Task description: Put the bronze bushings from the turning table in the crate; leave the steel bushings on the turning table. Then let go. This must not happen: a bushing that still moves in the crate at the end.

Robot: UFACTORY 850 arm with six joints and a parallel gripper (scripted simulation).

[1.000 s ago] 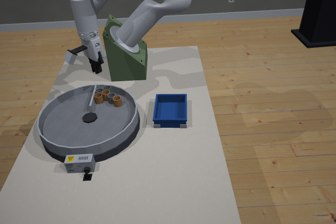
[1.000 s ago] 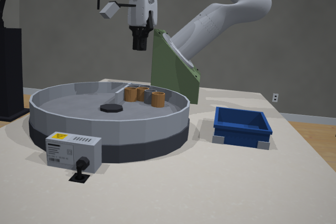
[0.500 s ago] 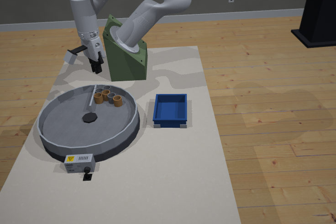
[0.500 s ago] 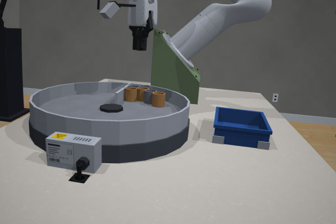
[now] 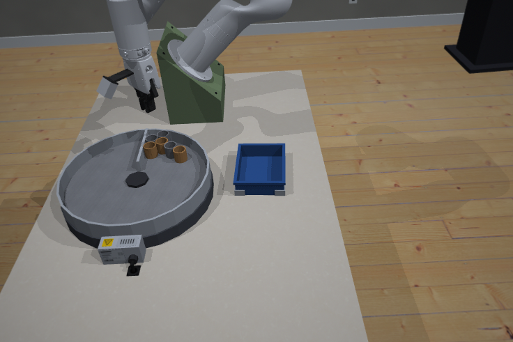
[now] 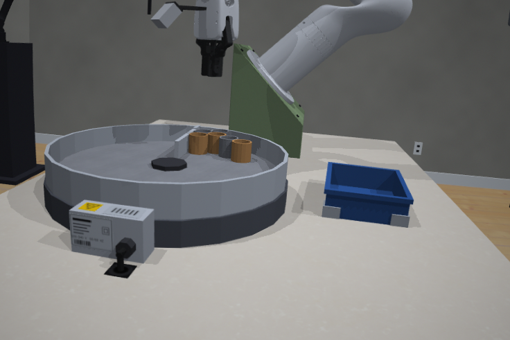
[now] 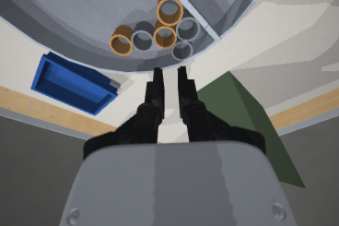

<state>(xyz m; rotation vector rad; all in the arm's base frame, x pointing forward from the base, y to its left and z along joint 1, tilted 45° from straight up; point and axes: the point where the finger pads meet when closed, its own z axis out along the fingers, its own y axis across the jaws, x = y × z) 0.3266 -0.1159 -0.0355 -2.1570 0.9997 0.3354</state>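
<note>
"Pincer (image 5: pixel 146 109) (image 6: pixel 212 73) (image 7: pixel 170 77) first: how does it look?"

"Slightly apart, with nothing between the fingers. I have it hanging above the far part of the bench (image 5: pixel 248 267) (image 6: pixel 288 287) (image 7: pixel 14 64), towards its left edge as the top view shows it."

"And the turning table (image 5: pixel 124 228) (image 6: pixel 164 200) (image 7: pixel 46 41)?"

"Along the left edge. I see six bushings at its far side, right of the divider (image 5: pixel 141 145) (image 6: pixel 181 145) (image 7: pixel 189 8). Left to right, the bronze ones are the divider-side bushing (image 5: pixel 150 152) (image 6: pixel 197 145) (image 7: pixel 170 19), the middle bushing (image 5: pixel 162 147) (image 6: pixel 216 143) (image 7: pixel 165 43) and the outer bushing (image 5: pixel 180 155) (image 6: pixel 241 151) (image 7: pixel 122 31). A front steel bushing (image 5: pixel 170 151) (image 6: pixel 226 148) (image 7: pixel 143 45) stands between the last two; two more steels stand behind."

"Which way do they point?"

"Upright, every one: bores up, long axes vertical. I'd keep them so, coming straight down."

"Anything in the crate (image 5: pixel 259 182) (image 6: pixel 366 194) (image 7: pixel 74 101)?"

"It's nearer the right edge, and I see no bushing inside. So none delivered: all three bronze remain, then the release. The steels already sit where they belong. I'd set each bronze down gently, lest it roll."
</note>
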